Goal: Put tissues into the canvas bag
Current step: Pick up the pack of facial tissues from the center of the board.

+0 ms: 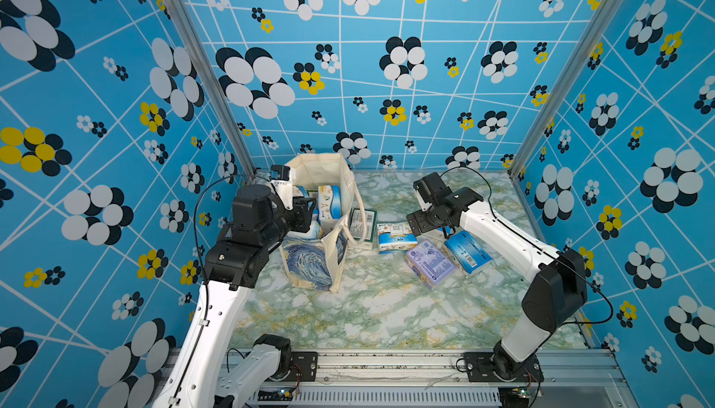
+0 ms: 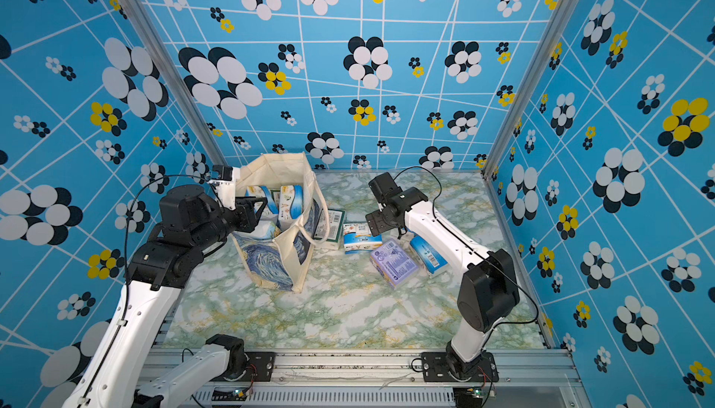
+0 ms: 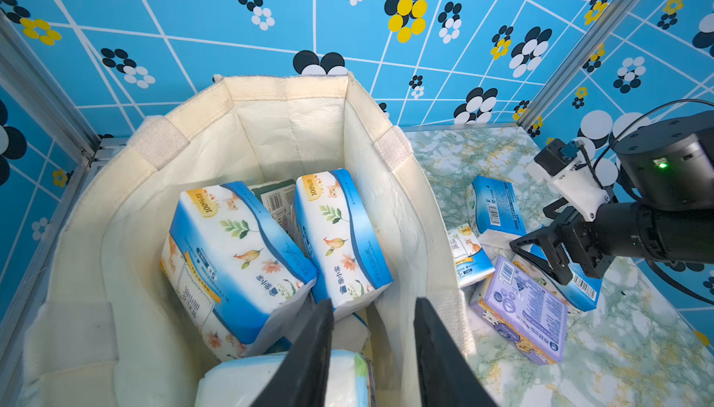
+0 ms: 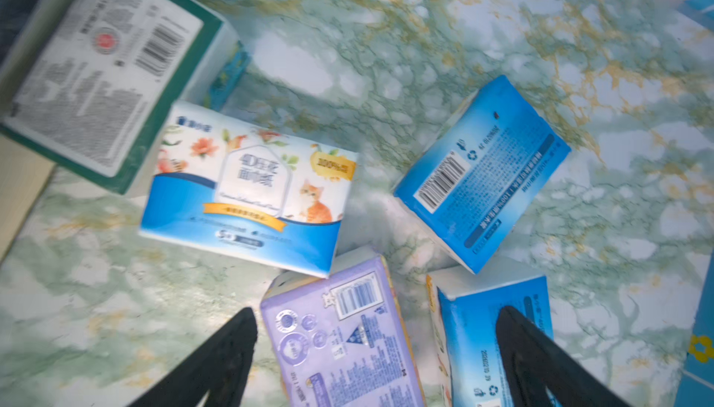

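The bag stands upright with its mouth open on the left part of the table, towards the back wall. Inside it, blue-and-white packs lean on end side by side. A green-labelled pack is wedged behind them, and a white pack lies lower down. The left gripper hangs over the bag's near rim with its jaws parted and nothing between them; I cannot tell whether a finger touches the fabric. Five more packs lie on the table to the bag's right. A green pack sits just beside the bag, and a cat pack lies next to it. A lavender pack touches the cat pack's corner. A blue pack lies farther back, and a second blue pack lies beside the lavender one. The right gripper hovers above the lavender pack and the second blue pack, its jaws spread wide and grasping nothing.
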Controlling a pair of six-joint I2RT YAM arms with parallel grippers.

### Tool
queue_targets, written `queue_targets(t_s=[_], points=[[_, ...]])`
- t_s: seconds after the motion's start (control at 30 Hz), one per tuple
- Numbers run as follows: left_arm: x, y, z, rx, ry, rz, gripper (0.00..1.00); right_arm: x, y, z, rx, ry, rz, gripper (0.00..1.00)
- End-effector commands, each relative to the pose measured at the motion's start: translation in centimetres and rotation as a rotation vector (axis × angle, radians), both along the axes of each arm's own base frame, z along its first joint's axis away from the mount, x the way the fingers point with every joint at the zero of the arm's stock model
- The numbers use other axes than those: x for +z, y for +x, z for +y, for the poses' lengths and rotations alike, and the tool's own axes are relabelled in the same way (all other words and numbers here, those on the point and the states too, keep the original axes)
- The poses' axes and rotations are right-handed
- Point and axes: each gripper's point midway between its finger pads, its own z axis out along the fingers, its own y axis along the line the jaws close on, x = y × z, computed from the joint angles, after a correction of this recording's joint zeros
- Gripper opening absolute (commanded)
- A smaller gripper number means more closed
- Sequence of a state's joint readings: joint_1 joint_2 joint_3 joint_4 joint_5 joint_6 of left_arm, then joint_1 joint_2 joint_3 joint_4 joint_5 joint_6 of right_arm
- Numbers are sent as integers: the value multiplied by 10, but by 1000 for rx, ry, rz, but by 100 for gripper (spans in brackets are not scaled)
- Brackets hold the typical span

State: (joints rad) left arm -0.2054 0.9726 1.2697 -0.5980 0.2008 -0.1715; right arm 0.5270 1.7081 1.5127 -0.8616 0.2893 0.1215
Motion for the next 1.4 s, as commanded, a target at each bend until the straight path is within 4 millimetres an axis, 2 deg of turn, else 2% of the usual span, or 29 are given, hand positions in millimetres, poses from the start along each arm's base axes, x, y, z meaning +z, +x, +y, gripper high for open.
queue_targets(t_s=[0.0, 0.1, 0.23, 0.33, 0.43, 0.6, 0.8, 0.97, 1.2, 1.37], points=[[0, 2, -7, -26, -8, -13, 38, -17, -16, -68, -211, -160, 40, 99], [-3, 3, -7, -30, 3, -4, 38, -31, -30, -93, -271, -156, 90, 99], [-5, 5, -9, -34, 3, -4, 38, -43, -45, -110, -297, -153, 151, 99], [-7, 7, -9, -36, 0, -2, 38, -52, -52, -115, -298, -128, 198, 99], [-9, 7, -9, -33, 4, 1, 39, -60, -56, -110, -272, -83, 241, 99], [-8, 5, -7, -24, 9, -6, 39, -75, -55, -108, -258, -63, 283, 99], [-6, 3, -4, -17, 15, -12, 39, -84, -46, -126, -297, -118, 262, 99], [-4, 3, -4, -12, 15, -17, 39, -95, -41, -123, -279, -66, 282, 99], [-2, 2, -3, -8, 17, -18, 39, -110, -33, -137, -313, -61, 295, 99], [-4, 4, -3, -5, 19, -12, 39, -126, -31, -138, -337, 1, 325, 99]])
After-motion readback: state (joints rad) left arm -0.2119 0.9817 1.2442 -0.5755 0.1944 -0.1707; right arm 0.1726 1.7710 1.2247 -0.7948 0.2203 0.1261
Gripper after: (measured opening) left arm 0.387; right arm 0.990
